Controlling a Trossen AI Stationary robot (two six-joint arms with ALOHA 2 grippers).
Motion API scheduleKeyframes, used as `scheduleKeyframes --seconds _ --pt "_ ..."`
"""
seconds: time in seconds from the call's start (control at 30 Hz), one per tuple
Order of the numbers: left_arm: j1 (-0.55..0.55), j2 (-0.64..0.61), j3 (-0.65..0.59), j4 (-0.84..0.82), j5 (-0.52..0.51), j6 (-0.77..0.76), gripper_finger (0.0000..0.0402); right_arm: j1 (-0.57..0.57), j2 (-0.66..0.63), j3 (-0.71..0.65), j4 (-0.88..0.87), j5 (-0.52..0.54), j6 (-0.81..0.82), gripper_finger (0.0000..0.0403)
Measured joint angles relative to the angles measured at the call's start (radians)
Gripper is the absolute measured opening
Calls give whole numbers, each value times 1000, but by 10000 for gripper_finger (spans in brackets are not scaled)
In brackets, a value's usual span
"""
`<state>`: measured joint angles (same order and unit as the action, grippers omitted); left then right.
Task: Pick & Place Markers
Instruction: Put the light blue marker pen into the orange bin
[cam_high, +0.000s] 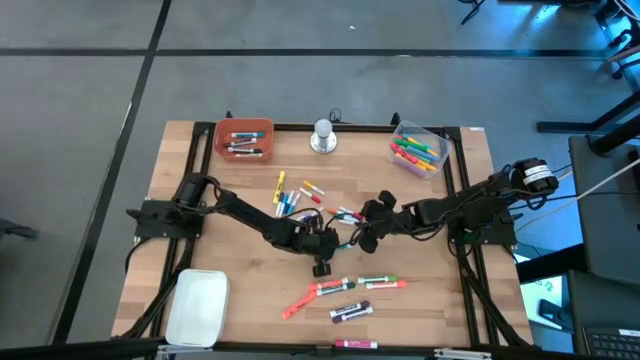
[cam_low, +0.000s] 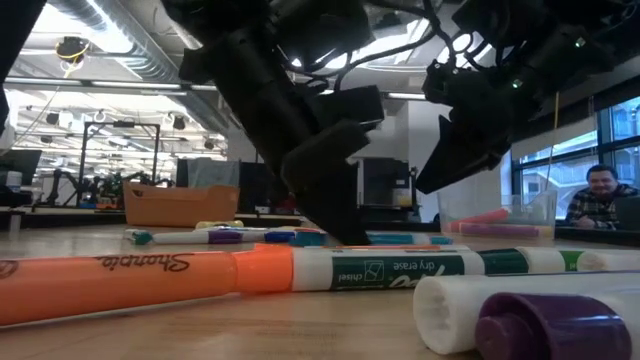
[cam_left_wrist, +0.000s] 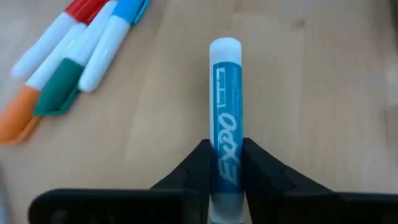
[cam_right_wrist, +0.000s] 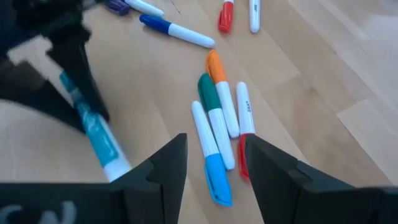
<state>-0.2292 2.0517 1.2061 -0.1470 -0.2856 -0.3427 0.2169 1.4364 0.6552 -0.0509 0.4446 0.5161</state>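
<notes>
Many coloured markers lie scattered on the wooden table (cam_high: 180, 160). My left gripper (cam_high: 322, 243) is down at the table's middle, shut on a light-blue Expo marker (cam_left_wrist: 225, 106), which also shows in the right wrist view (cam_right_wrist: 93, 134). My right gripper (cam_right_wrist: 214, 168) hovers open just to the right of it (cam_high: 366, 236), above a cluster of orange, green, blue and red markers (cam_right_wrist: 217, 118) that lie flat on the wood. In the low view the left finger (cam_low: 335, 195) reaches down to the table, and the right gripper (cam_low: 470, 130) hangs higher. My left gripper pinches the light-blue marker's barrel (cam_left_wrist: 225, 155) between its two fingers, near the end closest to the wrist. The fingers come slanting down from the table's left and lie along the marker. Its free end (cam_right_wrist: 117, 167) points away, at or just above the wood; I cannot tell which.
An orange bin (cam_high: 243, 138) with markers stands at the far left, a clear bin (cam_high: 418, 148) with markers at the far right, and a silver knob (cam_high: 322, 135) between them. A white tray (cam_high: 197, 305) lies near left. More markers (cam_high: 345, 290) lie toward the near edge.
</notes>
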Motion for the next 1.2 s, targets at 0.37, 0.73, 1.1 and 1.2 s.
scheduleKeyframes --seconds 0.37,0.73,1.1,1.2 --pt "73 -411 -8 -565 -306 196 60 0 0 0 -55 9 4 161" --pt "512 -605 -133 -805 -503 320 60 5 0 0 -50 8 12 161" --pt "1010 -604 -252 -639 -132 623 60 22 0 0 -9 9 -28 161" --pt "1064 -587 -252 -584 -32 721 60 19 0 0 -7 7 -38 161"
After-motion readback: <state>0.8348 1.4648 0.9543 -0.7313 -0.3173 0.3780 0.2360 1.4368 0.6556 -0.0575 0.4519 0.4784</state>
